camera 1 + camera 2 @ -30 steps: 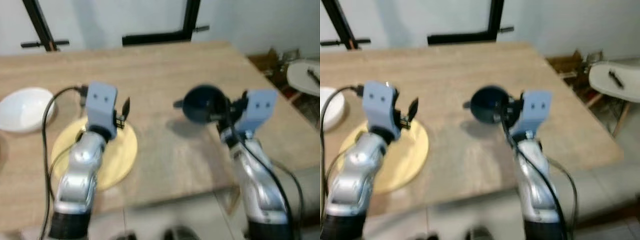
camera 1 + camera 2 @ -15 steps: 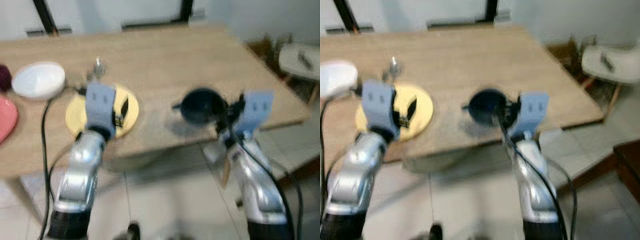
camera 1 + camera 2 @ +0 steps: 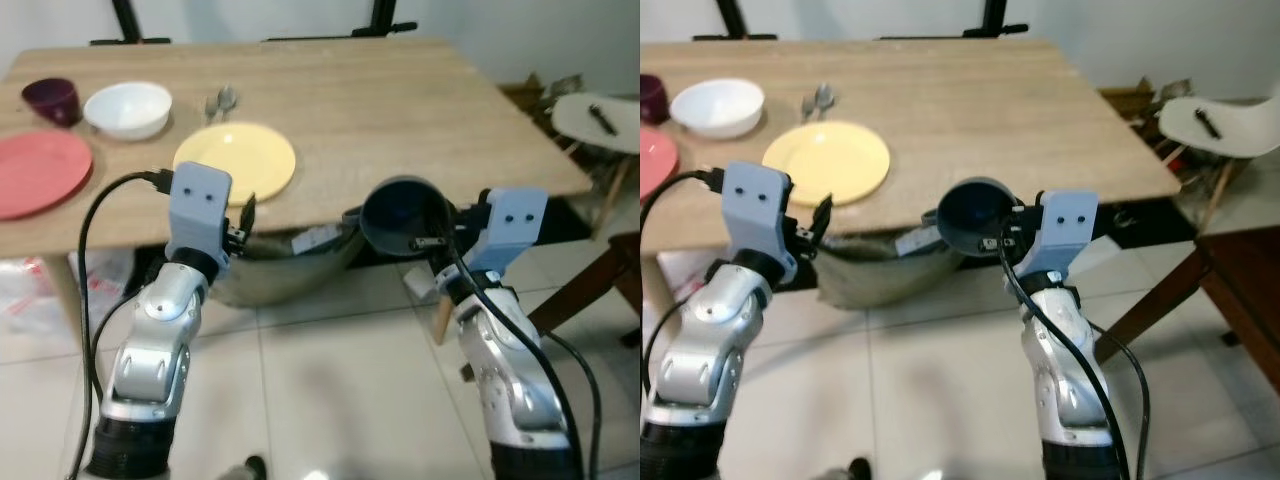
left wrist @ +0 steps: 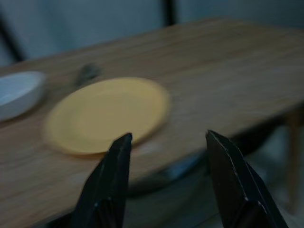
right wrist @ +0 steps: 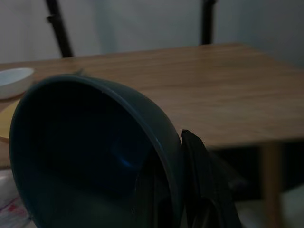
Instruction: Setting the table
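Right gripper pinching dark mug by its rim; left gripper wide, empty; best carried level to table.

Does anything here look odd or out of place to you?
One thing: the dark blue mug is pinched by its rim in the right gripper and hangs tilted in front of the table edge, over the floor. On the table, the yellow plate, white bowl and red plate lie flat and unspilled.

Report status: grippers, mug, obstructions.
Right gripper shut on dark blue mug, held off the table edge. Left gripper open, empty. Nothing blocking.
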Controlling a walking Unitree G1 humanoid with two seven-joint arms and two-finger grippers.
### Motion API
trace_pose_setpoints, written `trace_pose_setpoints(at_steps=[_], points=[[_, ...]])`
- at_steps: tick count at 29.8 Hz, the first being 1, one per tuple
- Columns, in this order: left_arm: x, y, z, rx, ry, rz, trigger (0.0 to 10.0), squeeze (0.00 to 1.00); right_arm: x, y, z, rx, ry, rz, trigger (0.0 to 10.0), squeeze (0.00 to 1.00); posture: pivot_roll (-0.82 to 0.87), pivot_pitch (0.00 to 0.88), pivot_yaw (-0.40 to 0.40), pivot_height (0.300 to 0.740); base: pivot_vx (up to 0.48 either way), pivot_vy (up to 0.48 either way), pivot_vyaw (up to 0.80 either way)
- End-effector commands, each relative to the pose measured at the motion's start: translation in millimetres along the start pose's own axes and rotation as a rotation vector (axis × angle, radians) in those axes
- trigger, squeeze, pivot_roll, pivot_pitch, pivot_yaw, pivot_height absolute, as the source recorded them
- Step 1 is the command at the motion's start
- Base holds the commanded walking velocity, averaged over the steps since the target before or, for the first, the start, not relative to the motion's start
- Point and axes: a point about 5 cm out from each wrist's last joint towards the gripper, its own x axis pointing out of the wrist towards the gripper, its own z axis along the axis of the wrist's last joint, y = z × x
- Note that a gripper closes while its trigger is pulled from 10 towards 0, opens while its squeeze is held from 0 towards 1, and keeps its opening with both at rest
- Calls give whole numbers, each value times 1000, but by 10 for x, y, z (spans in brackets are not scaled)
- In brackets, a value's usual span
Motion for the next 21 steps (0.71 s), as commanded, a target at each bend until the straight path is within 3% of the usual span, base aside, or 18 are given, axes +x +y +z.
trace_pose_setpoints(at_steps=[1,21], points=[[-9,-16,-14,-4,6,-10,10000,0,-16,-16,14,-4,-7,-9,10000,0,-149,31,31,740,-368,0,0],[-9,-46,-29,-6,11,-24,10000,0,-29,-25,1,-10,-3,-10,10000,0,-158,31,35,740,-365,0,0]])
